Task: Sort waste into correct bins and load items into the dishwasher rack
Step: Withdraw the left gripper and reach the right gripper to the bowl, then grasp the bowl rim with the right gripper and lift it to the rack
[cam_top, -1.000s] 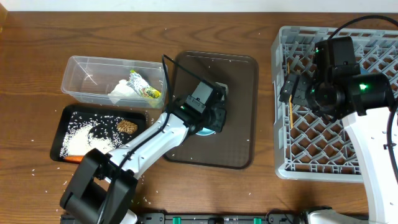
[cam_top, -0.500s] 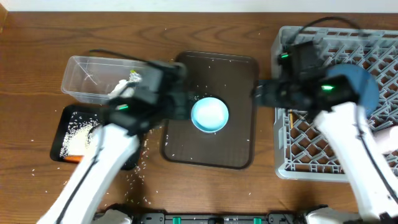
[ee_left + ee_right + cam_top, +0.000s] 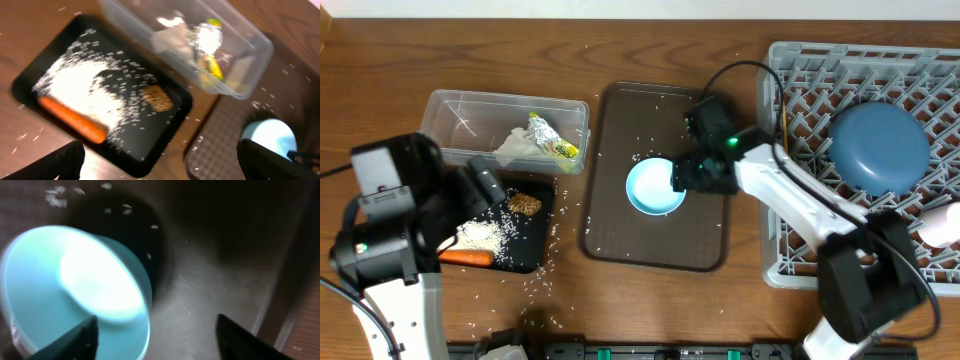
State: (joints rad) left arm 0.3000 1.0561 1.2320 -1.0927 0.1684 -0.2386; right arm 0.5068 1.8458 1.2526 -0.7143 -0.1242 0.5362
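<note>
The left gripper (image 3: 161, 164) hangs spread wide and empty over the black tray (image 3: 536, 251), which holds the carrot (image 3: 465, 257), rice (image 3: 478, 235) and brown lump (image 3: 524, 204). Beyond, the clear tub (image 3: 450, 110) holds tissue (image 3: 515, 150) and wrapper (image 3: 552, 140). The right gripper (image 3: 160, 335) straddles the pale-blue bowl's (image 3: 653, 187) rim with its jaws apart, not yet closed on it.

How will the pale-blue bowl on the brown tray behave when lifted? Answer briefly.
The bowl looks rigid and glossy, so probably slippery under a rim pinch. It sits upright and low on the brown tray, so a push should slide rather than tip it. It appears empty, so likely light.
</note>
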